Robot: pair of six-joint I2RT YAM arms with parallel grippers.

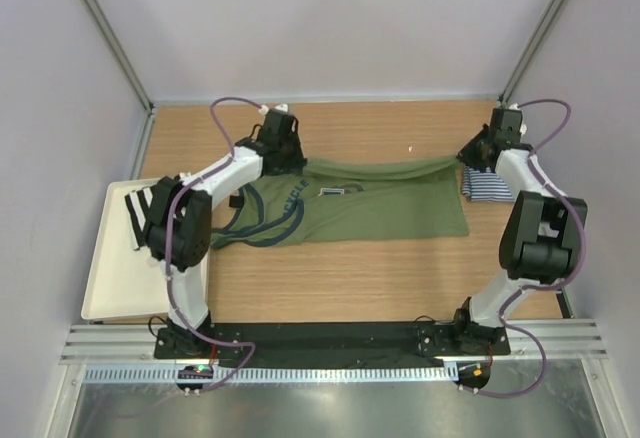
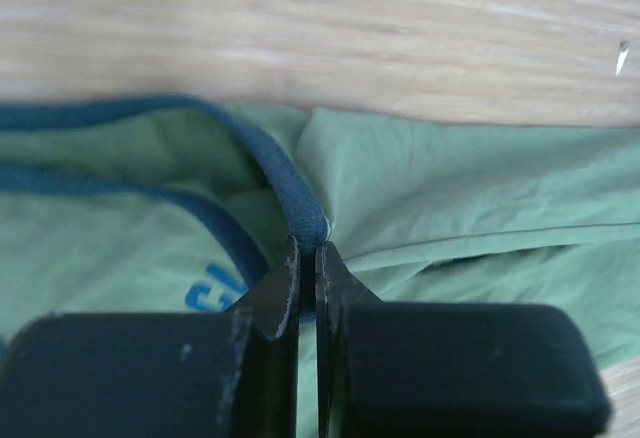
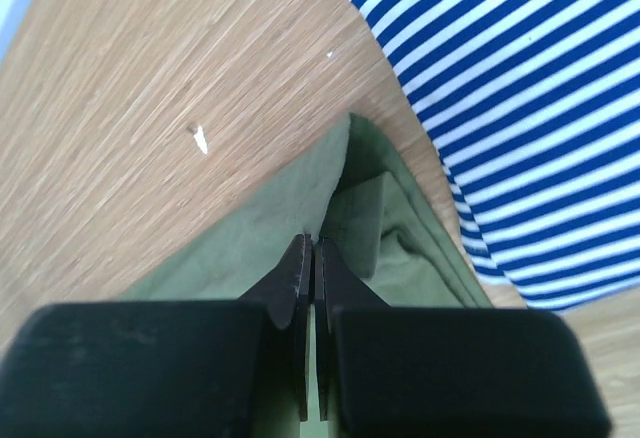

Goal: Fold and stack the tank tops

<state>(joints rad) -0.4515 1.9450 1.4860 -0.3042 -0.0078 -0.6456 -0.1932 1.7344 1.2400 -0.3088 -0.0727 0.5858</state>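
The olive green tank top [image 1: 370,208] with navy trim and blue chest lettering lies spread across the middle of the table, its far edge lifted. My left gripper [image 1: 285,163] is shut on the navy trim at its far left [image 2: 308,241]. My right gripper [image 1: 470,158] is shut on its far right hem corner [image 3: 313,241]. The navy-and-white striped tank top [image 1: 488,186] lies folded at the right, beside the green top; it fills the upper right of the right wrist view [image 3: 530,108].
A white tray [image 1: 110,268] sits at the table's left edge under my left arm. Grey walls and metal posts close the far and side edges. A small white speck [image 1: 411,147] lies on the wood behind the green top.
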